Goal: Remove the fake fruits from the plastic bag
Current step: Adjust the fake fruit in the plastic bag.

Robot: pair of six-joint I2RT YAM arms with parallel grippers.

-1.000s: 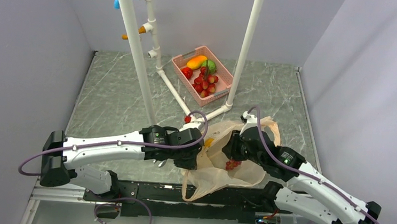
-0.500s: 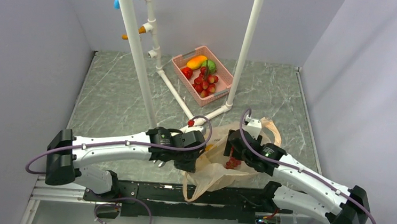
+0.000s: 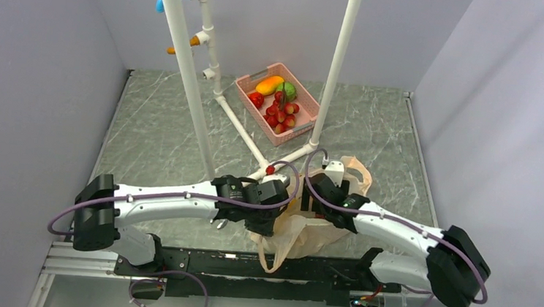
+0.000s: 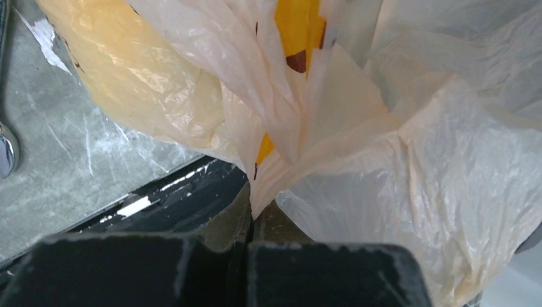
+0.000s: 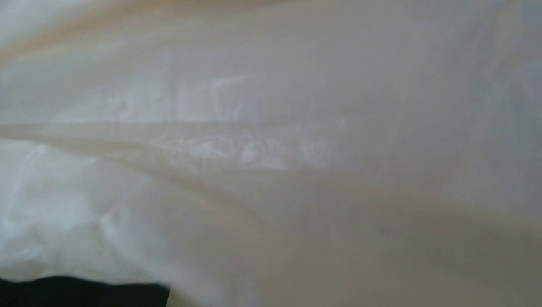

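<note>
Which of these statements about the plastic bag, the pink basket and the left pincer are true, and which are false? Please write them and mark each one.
1. The left pincer is shut on a fold of the plastic bag. True.
2. The pink basket holds nothing. False: an orange fruit, a green fruit and red fruits lie in it.
3. The plastic bag lies inside the pink basket. False: it lies on the table nearer to the arm bases, apart from the basket.
4. The right wrist view shows almost only the bag's pale film. True.
</note>
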